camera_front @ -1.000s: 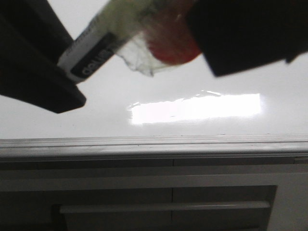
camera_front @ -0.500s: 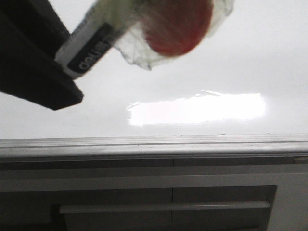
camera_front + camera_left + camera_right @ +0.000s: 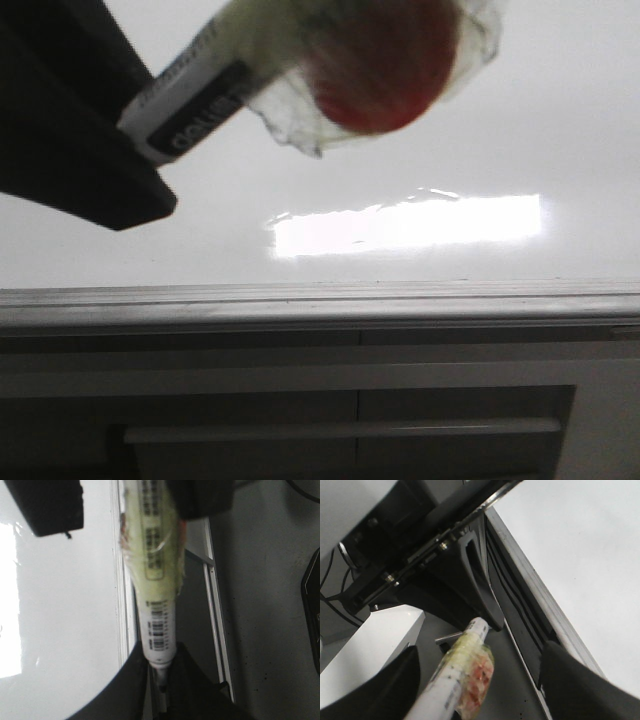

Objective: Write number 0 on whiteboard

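Up close, the left gripper (image 3: 159,672) pinches a marker (image 3: 190,115) by its tip end; the barrel, wrapped in yellowish tape with a round red lump on its side, blocks part of the front view. The right gripper's (image 3: 480,680) fingers stand spread around the marker's taped end. Behind lies the whiteboard (image 3: 560,140), bare white with a bright glare (image 3: 410,225); no 0 shows. Its grey edge strip (image 3: 320,298) borders a dark panel with a bar handle (image 3: 340,430).

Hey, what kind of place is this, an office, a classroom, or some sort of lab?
Probably a lab or office workbench set up for robot trials. A glossy whiteboard with a grey metal edge lies flat, a taped marker is held in the left gripper, and loose black cables run past the arm hardware.
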Tool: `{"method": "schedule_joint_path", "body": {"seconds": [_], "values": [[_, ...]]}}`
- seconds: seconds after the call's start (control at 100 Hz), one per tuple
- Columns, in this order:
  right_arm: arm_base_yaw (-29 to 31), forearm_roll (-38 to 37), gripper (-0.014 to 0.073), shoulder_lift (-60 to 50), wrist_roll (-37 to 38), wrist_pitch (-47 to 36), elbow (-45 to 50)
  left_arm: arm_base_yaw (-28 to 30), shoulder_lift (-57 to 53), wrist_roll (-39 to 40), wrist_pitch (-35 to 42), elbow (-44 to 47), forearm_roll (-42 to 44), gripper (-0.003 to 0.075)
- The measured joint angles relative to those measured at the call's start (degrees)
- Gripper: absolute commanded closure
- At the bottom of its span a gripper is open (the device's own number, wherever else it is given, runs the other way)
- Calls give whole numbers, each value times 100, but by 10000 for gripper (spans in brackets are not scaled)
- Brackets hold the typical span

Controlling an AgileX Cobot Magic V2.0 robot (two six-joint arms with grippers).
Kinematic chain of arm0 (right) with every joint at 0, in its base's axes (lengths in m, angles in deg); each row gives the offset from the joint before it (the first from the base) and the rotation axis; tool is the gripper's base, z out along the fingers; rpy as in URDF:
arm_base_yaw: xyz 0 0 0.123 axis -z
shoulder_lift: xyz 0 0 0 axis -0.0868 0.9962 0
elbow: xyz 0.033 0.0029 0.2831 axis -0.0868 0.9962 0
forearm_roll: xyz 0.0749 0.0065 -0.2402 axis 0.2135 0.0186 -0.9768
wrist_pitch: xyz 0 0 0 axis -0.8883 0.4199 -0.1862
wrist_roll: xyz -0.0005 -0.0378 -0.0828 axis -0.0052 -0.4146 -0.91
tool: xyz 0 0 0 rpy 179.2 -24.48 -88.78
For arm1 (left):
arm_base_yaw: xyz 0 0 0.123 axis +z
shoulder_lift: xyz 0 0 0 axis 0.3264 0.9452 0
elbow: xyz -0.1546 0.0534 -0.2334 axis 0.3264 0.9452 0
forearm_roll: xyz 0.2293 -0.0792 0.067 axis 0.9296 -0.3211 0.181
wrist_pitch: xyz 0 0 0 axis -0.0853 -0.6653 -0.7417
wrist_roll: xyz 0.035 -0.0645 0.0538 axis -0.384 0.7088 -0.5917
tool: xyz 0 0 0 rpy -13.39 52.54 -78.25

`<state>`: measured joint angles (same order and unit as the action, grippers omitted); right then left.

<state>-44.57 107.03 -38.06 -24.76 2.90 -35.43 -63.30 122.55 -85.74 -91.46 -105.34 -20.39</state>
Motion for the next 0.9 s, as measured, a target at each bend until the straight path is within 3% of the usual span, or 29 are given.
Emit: {"method": "schedule_joint_path", "body": {"seconds": [0.24, 0.45, 0.73, 0.9], "values": [[0, 14, 184, 461, 0, 129, -147, 0, 0, 0, -43, 0, 0, 739], [0, 14, 414, 532, 0, 213, -147, 0, 0, 23, -119, 0, 0, 740], [0, -156, 640, 544, -14, 200, -147, 0, 0, 167, -119, 0, -54, 740], [0, -177, 662, 556, -26, 200, -147, 0, 0, 369, -119, 11, -54, 730]]}}
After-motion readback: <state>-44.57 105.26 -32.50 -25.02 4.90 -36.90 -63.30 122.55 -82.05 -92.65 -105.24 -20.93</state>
